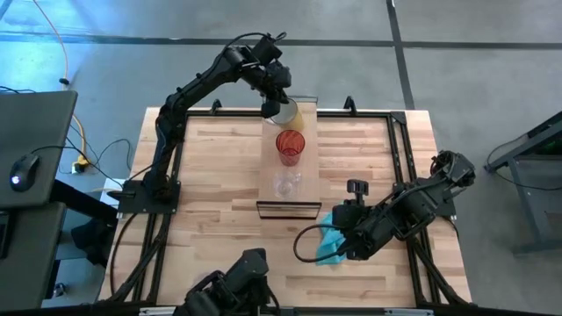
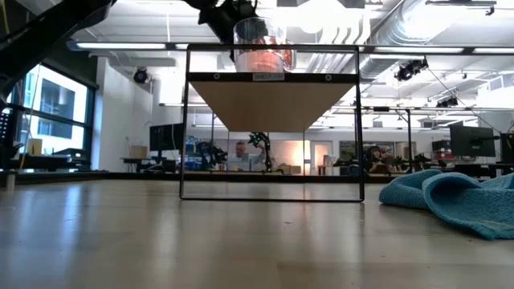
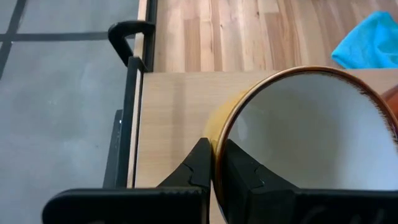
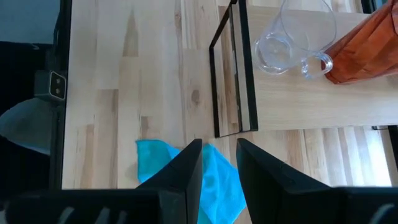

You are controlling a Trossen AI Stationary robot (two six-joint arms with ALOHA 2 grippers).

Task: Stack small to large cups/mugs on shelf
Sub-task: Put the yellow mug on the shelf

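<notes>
The cream-and-yellow mug (image 1: 290, 115) (image 3: 311, 137) is at the far end of the raised light-wood shelf (image 1: 303, 189) (image 2: 273, 100), with my left gripper (image 1: 279, 104) (image 3: 212, 146) shut on it. Just nearer on the shelf stands the red translucent cup (image 1: 291, 146) (image 4: 367, 43). Nearer still stands the clear glass (image 1: 286, 183) (image 4: 289, 37). My right gripper (image 1: 344, 248) (image 4: 219, 152) hangs open over the teal cloth (image 1: 325, 250) (image 4: 217, 180) on the table's near right. Nothing is between its fingers. My left gripper pinches the mug's rim (image 3: 217, 132), with one finger inside the mug and the other against the yellow outer wall. The fingers slant down from the table's far left side. Whether the mug's base rests on the shelf, I cannot tell.
The shelf stands on a thin dark frame (image 2: 186, 128) well above the butcher-block tabletop (image 1: 211, 175). Black clamps (image 3: 127, 34) and rails run along the table's edges. Bare wood lies to the left of the shelf. Beyond the table the low view shows a workshop room.
</notes>
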